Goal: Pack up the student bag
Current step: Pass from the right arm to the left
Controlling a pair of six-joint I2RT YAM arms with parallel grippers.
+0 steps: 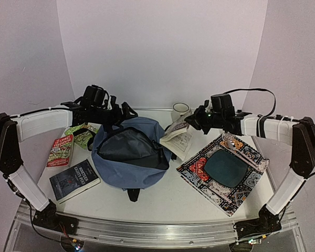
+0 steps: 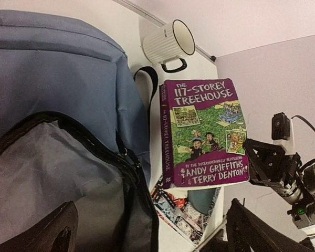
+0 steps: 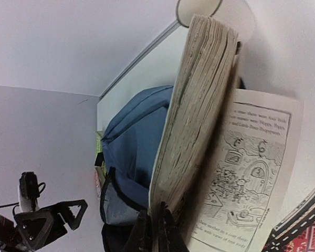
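Note:
The student bag (image 1: 128, 155), slate-blue, lies in the middle of the table with its top zip open and grey lining (image 2: 52, 178) showing. My right gripper (image 1: 193, 122) is shut on the edge of a purple paperback (image 1: 178, 135), "The 117-Storey Treehouse" (image 2: 205, 131), held in the air just right of the bag. The book (image 3: 199, 115) hangs partly open, an illustrated page falling away. My left gripper (image 1: 123, 113) hovers open over the bag's far rim with nothing between its fingers (image 2: 42, 231).
Three books lie left of the bag: a red one (image 1: 61, 149), a green one (image 1: 81, 135) and a dark one (image 1: 73, 180). A patterned cloth mat (image 1: 223, 168) lies to the right. A white mug (image 1: 180, 110) stands at the back.

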